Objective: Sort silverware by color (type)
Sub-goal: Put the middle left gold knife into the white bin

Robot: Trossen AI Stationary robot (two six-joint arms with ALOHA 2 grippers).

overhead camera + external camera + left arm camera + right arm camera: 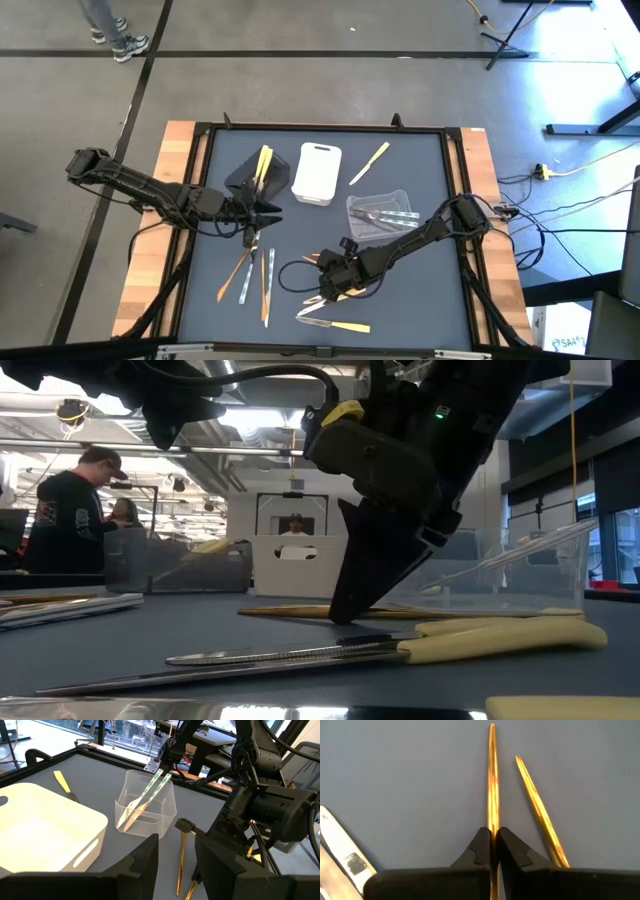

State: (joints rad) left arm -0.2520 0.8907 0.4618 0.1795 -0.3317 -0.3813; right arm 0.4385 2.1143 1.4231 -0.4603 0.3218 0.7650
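My right gripper [325, 284] is down at the table's near middle, shut on one orange-brown utensil [493, 780]. A second orange-brown utensil [540, 812] lies just beside it. A yellow-handled knife [400, 650] lies flat on the table nearer the front edge. My left gripper [264, 210] hovers open beside the black tray [245, 180], with nothing between its fingers. That tray holds pale yellow utensils [262, 165]. Silver-grey utensils [150, 795] lean in the clear tray [167, 810]. My right gripper pinches the orange-brown utensil's thin shaft [493, 822] between its two fingertips. The fingers [350, 605] slant down from above. The shaft runs on past the fingertips, and the utensil lies along the table.
A white tray [317, 173] stands at the far middle, with a loose yellow knife [369, 163] to its right. More utensils [255, 275] lie at the near left. People stand in the room beyond the table's far edge.
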